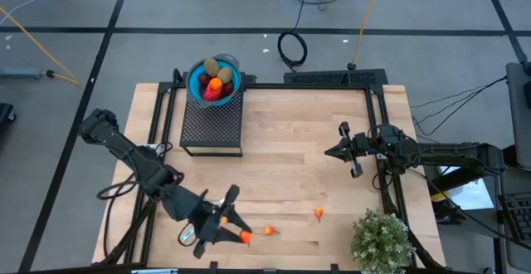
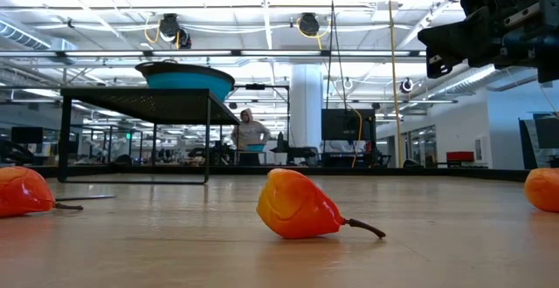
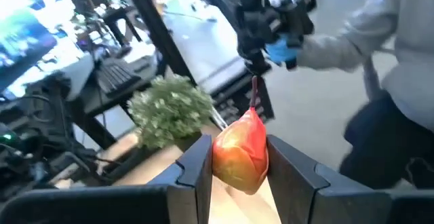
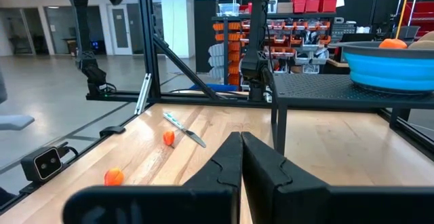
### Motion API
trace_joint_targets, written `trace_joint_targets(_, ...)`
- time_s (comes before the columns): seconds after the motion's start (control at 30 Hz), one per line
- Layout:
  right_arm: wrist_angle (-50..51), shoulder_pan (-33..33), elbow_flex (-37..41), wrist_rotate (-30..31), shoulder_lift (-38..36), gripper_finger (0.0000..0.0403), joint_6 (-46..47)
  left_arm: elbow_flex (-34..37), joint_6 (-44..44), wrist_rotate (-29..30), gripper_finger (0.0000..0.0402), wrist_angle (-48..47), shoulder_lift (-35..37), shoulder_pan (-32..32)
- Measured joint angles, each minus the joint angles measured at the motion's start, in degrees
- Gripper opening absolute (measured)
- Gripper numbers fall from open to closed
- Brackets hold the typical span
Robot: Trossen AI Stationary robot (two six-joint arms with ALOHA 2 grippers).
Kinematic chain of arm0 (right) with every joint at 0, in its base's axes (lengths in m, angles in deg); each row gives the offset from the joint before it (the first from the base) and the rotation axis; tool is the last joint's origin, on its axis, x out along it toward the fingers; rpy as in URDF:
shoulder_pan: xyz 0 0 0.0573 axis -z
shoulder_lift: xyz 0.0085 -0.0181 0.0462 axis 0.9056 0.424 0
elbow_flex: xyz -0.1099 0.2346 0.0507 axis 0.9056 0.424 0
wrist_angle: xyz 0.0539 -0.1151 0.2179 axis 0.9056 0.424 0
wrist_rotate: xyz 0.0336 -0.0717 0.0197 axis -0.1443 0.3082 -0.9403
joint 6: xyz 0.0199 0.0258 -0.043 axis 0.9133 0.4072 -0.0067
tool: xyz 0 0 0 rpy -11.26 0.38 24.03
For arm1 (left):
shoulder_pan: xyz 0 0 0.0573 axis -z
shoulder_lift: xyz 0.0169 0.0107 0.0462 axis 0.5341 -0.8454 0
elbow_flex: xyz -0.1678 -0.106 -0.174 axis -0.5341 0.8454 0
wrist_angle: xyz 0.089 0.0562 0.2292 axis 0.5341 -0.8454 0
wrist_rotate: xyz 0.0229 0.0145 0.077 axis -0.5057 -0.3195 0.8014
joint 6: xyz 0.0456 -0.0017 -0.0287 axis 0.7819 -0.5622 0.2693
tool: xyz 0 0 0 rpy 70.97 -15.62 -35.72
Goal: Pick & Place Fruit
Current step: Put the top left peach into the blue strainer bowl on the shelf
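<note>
My left gripper [image 1: 242,236] is near the table's front edge, left of centre, shut on a red-orange pear-shaped fruit [image 3: 241,153] that is raised above the table. Two small orange fruit [image 1: 270,230] [image 1: 319,213] lie on the wood to its right. A blue bowl [image 1: 214,79] holding several fruit stands on a black mesh stand [image 1: 212,123] at the far left. My right gripper [image 1: 342,151] hangs shut above the right half of the table, touching nothing. My left gripper pinches the red-orange fruit's wide body [image 3: 217,157] between its two fingers [image 3: 195,173], one on each side. The fingers lie about level, pointing toward the table's right side. The fruit is lifted clear, its stem [image 3: 255,91] pointing away from the gripper.
A bushy green plant [image 1: 382,239] stands at the front right corner. A thin silver-blue knife-like stick [image 4: 183,129] lies on the wood near the loose fruit. A black frame [image 1: 377,124] runs along the table's edges. A person in grey with blue gloves [image 3: 400,61] stands beyond the right side.
</note>
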Motion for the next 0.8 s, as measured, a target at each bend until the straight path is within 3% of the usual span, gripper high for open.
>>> trace_joint_targets(0.2,0.0,0.0,0.0,0.0,0.0,0.0000,0.0,0.0,-1.0,0.3,0.0115,5.1,0.0,0.0)
trace_joint_targets(0.37,0.0,0.0,0.0,0.0,0.0,0.0000,0.0,0.0,-1.1,0.3,0.0115,3.0,0.0,0.0)
trace_joint_targets(0.5,0.0,0.0,0.0,0.0,0.0,0.0000,0.0,0.0,-3.3,0.3,0.0115,-9.0,0.0,-0.5)
trace_joint_targets(0.7,0.0,0.0,0.0,0.0,0.0,0.0000,0.0,0.1,-16.0,0.4,0.0115,-28.5,0.0,-4.0)
trace_joint_targets(0.8,0.0,0.0,0.0,0.0,0.0,0.0000,0.1,0.1,-22.7,4.3,0.0115,-36.7,0.0,-6.2)
